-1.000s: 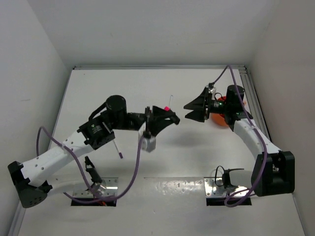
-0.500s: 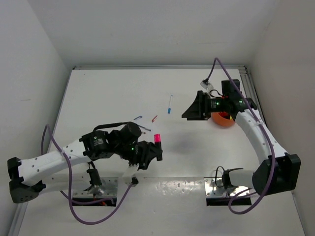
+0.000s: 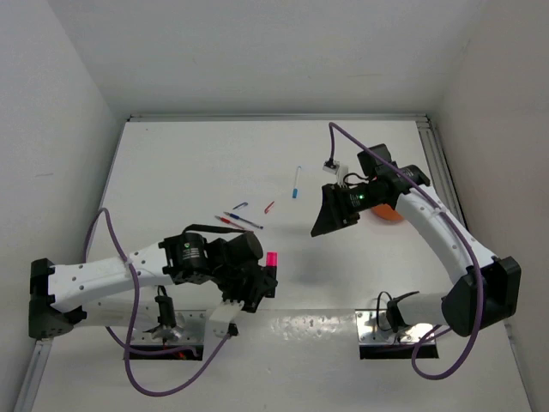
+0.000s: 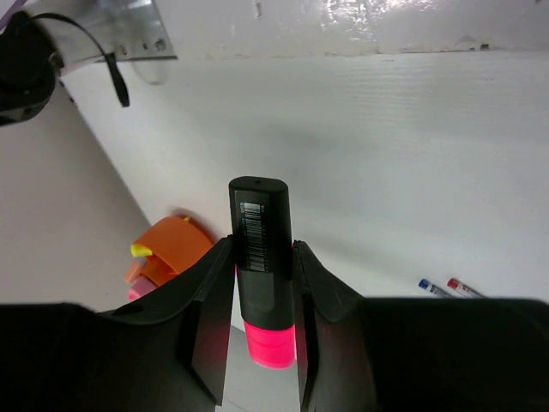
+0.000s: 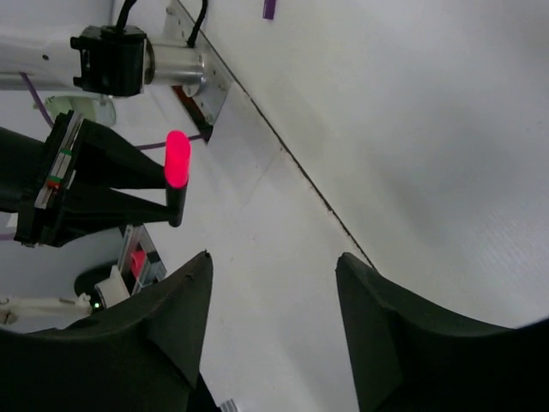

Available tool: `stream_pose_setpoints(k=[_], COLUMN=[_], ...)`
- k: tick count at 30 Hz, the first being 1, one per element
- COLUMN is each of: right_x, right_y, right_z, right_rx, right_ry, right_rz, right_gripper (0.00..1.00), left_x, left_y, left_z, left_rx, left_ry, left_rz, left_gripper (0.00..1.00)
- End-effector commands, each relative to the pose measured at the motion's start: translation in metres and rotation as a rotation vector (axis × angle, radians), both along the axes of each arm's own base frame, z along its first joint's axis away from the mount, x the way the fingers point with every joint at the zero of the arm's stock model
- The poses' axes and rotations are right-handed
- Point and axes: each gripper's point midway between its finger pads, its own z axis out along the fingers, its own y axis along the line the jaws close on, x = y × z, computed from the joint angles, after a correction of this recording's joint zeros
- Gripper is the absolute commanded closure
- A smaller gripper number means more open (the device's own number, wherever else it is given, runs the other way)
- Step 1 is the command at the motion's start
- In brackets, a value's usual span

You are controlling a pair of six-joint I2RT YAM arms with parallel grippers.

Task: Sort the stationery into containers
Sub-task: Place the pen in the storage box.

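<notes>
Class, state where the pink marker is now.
In the top view, the pink marker sits left of centre, gripped between the left fingers, nearer than the loose pens.

The left arm (image 3: 111,275) lay low over the surface, stretched from its base toward the right, well to the left of the orange bowl (image 3: 390,213) and nearer the bases. The left gripper (image 3: 262,276) clamped a pink highlighter (image 3: 273,257), a finger pressed against each side. The right arm (image 3: 446,245) rose from its base and bent leftward past the bowl. The right gripper (image 3: 326,219) hung just left of the bowl, jaws parted with nothing between them.
</notes>
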Motion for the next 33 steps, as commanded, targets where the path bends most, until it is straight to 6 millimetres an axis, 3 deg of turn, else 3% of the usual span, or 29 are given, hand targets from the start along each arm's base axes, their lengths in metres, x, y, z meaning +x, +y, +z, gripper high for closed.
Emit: stream_pose_setpoints(k=[1,4,7,14,23,27,33], right_x=[-0.013,-0.023,-0.029,-0.025,-0.041,-0.046,-0.048], right_y=[0.005,0.015,0.022,0.044,0.066,0.072,0.080], right_z=[-0.001,0.001,-0.001,0.001,-0.006,-0.014,-0.013], right_rx=[0.001,0.004,0.021,0.076,0.059,0.048,0.070], right_ry=[-0.009,-0.015,0.034,0.093,0.090,0.115,0.139], right_rz=[0.084,0.145,0.164,0.199,0.310,0.332,0.349], right_gripper=[0.38,0.27,0.24,0.23,0.23,0.27,0.41], left_x=[-0.014,-0.017,-0.020,-0.022,-0.025,-0.027,-0.028], left_y=[-0.018,-0.024,-0.028,-0.040,-0.051,-0.053,-0.058], left_z=[0.014,0.011,0.008,0.008,0.008,0.008,0.007], left_rx=[-0.041,-0.034,-0.034,-0.045,-0.078,-0.083,-0.091], left_ry=[-0.301,-0.311,-0.324,-0.349,-0.368,-0.370,-0.383], left_rz=[-0.442,-0.462,-0.478,-0.504,-0.534,-0.536,-0.546], left_gripper=[1.00,1.00,1.00,1.00,1.00,1.00,1.00])
